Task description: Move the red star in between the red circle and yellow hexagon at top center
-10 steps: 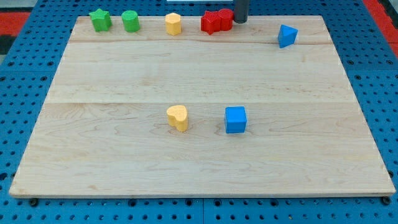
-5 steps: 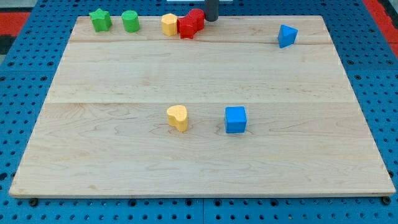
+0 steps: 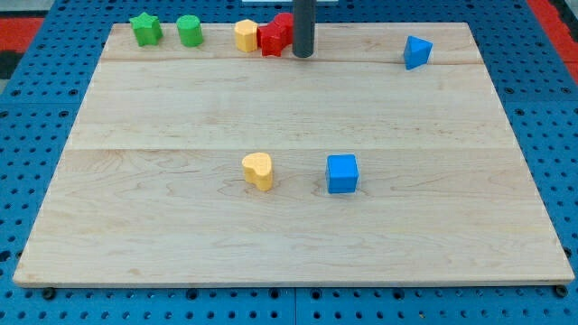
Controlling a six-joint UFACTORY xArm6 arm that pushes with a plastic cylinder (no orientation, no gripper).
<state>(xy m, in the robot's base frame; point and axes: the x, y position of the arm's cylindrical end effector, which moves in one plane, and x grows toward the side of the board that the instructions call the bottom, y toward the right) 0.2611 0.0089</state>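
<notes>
The red star (image 3: 272, 39) sits at the board's top centre, touching the yellow hexagon (image 3: 246, 35) on its left. The red circle (image 3: 284, 24) is just behind and right of the star, partly hidden by the rod. My tip (image 3: 302, 54) rests on the board just right of the red star and below the red circle, close to both.
A green star (image 3: 144, 29) and a green cylinder (image 3: 189, 31) stand at the top left. A blue triangle (image 3: 415, 51) is at the top right. A yellow heart (image 3: 258, 170) and a blue cube (image 3: 342, 173) sit mid-board on the wooden board (image 3: 181, 226).
The red star and red circle were pushed left until the star met the yellow hexagon. My tip has since come down toward the view's bottom, beside the star.
</notes>
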